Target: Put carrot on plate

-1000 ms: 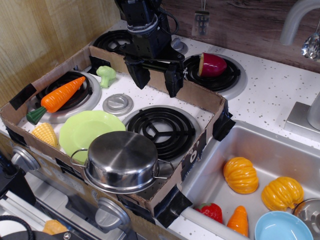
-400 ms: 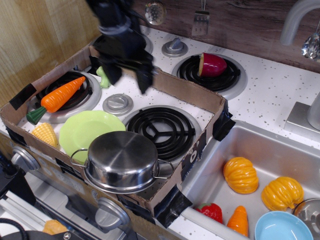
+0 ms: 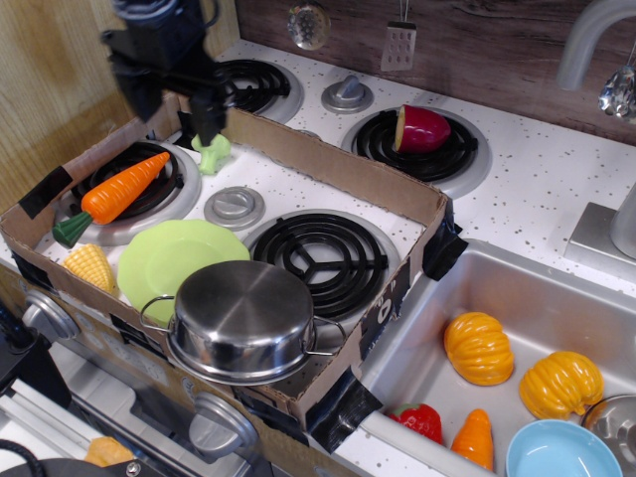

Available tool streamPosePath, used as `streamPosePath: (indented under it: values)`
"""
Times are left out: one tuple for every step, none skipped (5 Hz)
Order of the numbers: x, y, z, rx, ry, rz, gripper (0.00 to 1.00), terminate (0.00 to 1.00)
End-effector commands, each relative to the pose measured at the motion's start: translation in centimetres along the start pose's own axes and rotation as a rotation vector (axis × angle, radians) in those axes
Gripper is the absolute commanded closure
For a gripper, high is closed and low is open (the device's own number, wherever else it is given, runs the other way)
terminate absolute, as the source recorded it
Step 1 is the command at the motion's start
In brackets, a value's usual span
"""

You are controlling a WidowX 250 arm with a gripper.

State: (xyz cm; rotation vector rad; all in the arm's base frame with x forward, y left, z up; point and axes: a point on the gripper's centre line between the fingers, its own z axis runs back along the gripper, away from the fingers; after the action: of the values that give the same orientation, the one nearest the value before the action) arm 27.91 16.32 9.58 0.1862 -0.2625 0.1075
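Observation:
The carrot (image 3: 121, 191) is long, orange, with a dark green stem end, and lies across the left burner inside the cardboard tray. The lime-green plate (image 3: 169, 255) lies in front of it, partly covered by the steel pot (image 3: 243, 318). My gripper (image 3: 175, 107) hangs open and empty above the tray's back left corner, up and to the right of the carrot, just left of the broccoli (image 3: 212, 151).
A corn cob (image 3: 89, 266) lies left of the plate. A cardboard wall (image 3: 338, 174) rings the tray. A silver knob (image 3: 236, 206) and a black burner (image 3: 318, 253) sit mid-tray. An eggplant half (image 3: 421, 128) sits behind. The sink (image 3: 556, 308) holds pumpkins and a blue dish (image 3: 561, 452).
My gripper has moved steadily left, from above the tray's back middle to above its back left corner, staying open. Nothing else moved.

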Motion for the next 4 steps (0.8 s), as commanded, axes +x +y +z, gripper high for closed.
streamPosePath:
  values:
    - [-2.1, 3.2, 1.2, 0.134, -0.08, 0.034, 0.0, 0.0]
    - [-3.0, 4.1, 0.9, 0.153, -0.077, 0.044, 0.0, 0.0]
    - [-3.6, 4.4, 0.5, 0.139, -0.06, 0.064, 0.0, 0.0]
    - [-4.0, 4.3, -0.3, 0.111, -0.055, 0.065, 0.0, 0.0]
